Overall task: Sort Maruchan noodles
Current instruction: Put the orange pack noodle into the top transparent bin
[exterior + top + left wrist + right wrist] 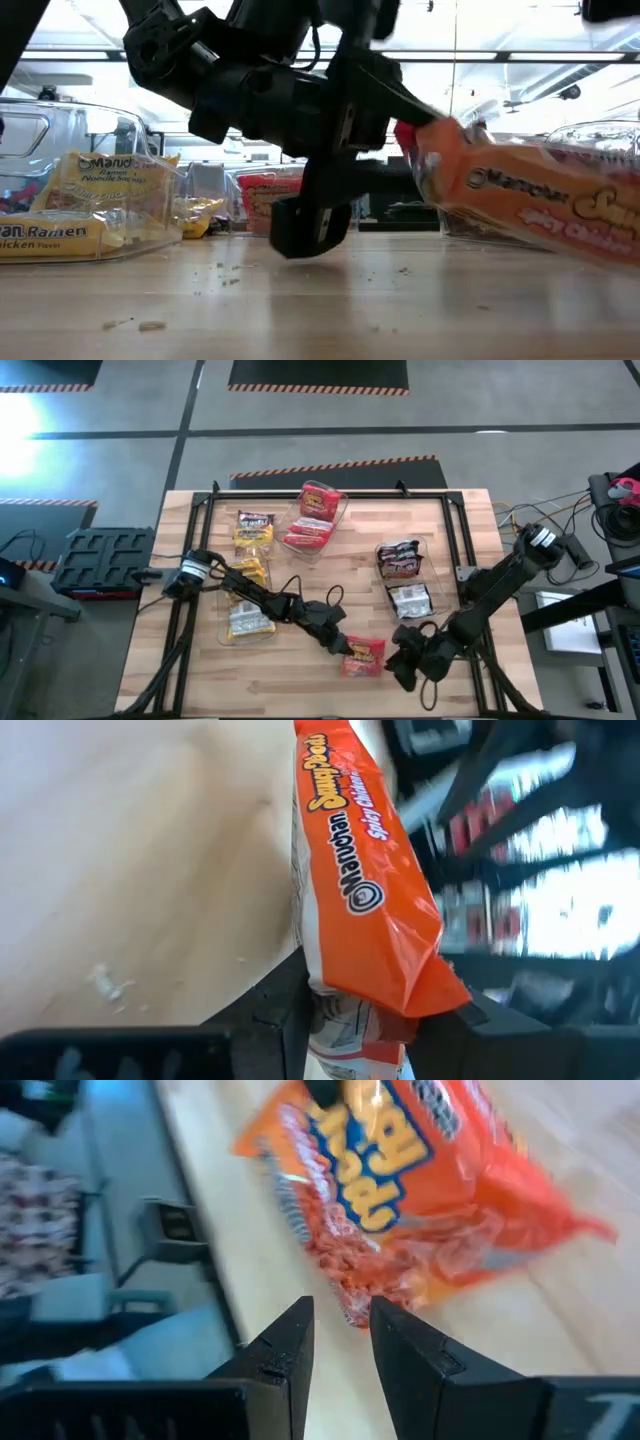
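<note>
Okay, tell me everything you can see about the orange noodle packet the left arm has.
The orange noodle packet is crinkly, glossy plastic printed with the Maruchan logo, "Spicy Chicken" and a white underside. The left gripper has its jaws closed on one crimped end, holding it tilted, near the table's front edge. The right gripper sits just beside it, not touching.

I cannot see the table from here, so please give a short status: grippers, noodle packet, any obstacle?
Left gripper shut on orange packet, near front edge. Right gripper empty beside it, fingers narrowly apart. Other packets lie in bins. Nothing blocking.
</note>
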{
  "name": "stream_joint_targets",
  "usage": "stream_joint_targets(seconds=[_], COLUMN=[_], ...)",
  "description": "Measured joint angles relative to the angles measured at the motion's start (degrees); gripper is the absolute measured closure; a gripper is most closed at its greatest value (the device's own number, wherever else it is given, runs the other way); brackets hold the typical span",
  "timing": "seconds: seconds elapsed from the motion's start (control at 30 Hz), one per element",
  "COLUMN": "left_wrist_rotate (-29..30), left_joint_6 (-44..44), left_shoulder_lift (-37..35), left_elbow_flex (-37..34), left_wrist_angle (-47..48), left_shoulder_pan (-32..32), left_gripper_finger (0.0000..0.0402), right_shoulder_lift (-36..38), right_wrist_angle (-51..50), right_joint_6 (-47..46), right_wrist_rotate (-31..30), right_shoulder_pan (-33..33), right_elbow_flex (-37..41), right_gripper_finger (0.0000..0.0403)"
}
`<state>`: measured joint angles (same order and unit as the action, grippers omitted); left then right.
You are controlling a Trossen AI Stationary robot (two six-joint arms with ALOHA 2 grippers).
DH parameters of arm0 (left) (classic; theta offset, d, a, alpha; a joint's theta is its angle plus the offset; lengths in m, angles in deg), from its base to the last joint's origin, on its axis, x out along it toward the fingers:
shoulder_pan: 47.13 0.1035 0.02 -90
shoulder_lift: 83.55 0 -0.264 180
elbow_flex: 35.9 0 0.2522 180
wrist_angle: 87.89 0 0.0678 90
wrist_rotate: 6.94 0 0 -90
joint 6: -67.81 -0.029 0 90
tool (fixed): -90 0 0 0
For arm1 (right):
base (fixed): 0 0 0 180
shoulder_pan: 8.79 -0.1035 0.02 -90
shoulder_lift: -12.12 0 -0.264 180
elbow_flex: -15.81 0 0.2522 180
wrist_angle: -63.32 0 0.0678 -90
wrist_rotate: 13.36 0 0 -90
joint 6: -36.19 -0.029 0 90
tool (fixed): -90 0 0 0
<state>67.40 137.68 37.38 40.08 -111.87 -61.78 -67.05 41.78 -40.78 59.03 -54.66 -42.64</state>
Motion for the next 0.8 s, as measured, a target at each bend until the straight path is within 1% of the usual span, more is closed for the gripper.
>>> stream_joint_targets(seconds=[0.07,0.2,0.3,0.37,0.47,0.63,0.7,0.8], left_wrist_rotate=[-2.44,-9.66,-12.20,-12.23,-11.87,-11.86,-11.71,-11.18], left_joint_6=[-6.19,-20.98,-28.09,-31.34,-35.39,-41.51,-43.47,-45.81], left_shoulder_lift=[-0.26,-0.76,-0.82,-0.86,-0.86,-0.88,-0.88,-0.88], left_elbow_flex=[0.00,0.00,0.02,0.82,2.73,6.97,8.38,9.67], left_wrist_angle=[-0.36,-0.39,-0.08,2.17,7.26,15.53,18.64,19.90], left_shoulder_pan=[0.21,0.46,0.75,1.24,2.05,2.15,2.09,2.12], left_gripper_finger=[0.0295,0.0295,0.0295,0.0295,0.0295,0.0295,0.0295,0.0295], right_shoulder_lift=[2.36,6.24,8.02,8.50,8.45,7.79,7.79,7.79], right_wrist_angle=[-0.05,-0.08,-0.37,-0.58,-1.08,-2.99,-3.14,-3.32], right_joint_6=[2.18,7.08,10.09,11.77,13.77,14.58,15.20,17.36], right_wrist_rotate=[-0.25,-0.43,-0.82,-0.81,0.46,4.20,4.17,4.46], right_shoulder_pan=[-0.29,-0.23,0.64,1.58,3.10,5.97,6.61,7.50], right_elbow_flex=[-0.32,-0.62,-0.67,-0.67,-0.67,-0.67,-0.67,-0.67], right_gripper_finger=[0.0312,0.0312,0.0312,0.0308,0.0292,0.0252,0.0236,0.0215])
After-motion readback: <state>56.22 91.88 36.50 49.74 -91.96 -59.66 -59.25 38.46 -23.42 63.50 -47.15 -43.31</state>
